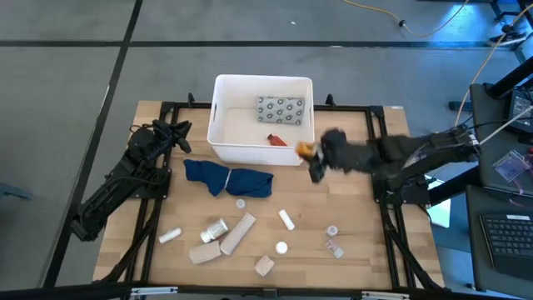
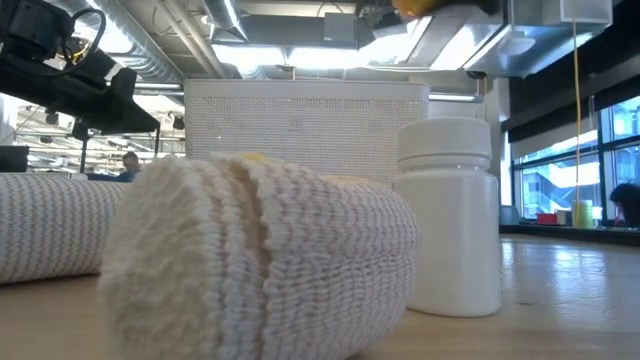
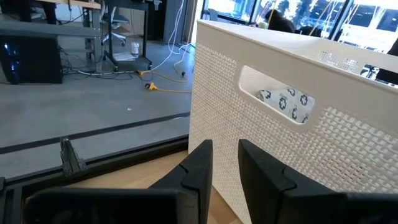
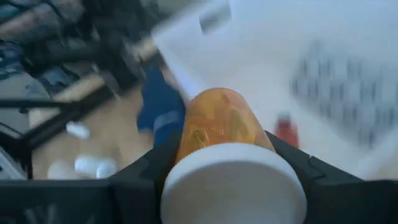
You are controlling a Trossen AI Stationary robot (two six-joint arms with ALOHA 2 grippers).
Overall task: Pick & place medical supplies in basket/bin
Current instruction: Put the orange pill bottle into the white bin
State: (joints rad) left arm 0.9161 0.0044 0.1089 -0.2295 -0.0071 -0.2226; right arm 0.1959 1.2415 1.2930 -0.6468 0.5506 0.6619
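**Orange vial being held beside the tub**

The white tub [image 1: 218,125] is being seen at the table's far middle, with a grey dotted packet [image 1: 280,109] lying inside. The left gripper [image 3: 225,163] is being kept near the tub's wall, fingers narrowly parted, empty. An orange vial [image 4: 219,124] is being clamped between the right gripper's [image 1: 315,158] half-spread fingers just beside the tub's right corner, its long axis running along the fingers, white cap toward the wrist.

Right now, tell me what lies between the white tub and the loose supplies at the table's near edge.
In the high view, the dark blue cloth lies between the white tub and the loose supplies; otherwise bare wood.
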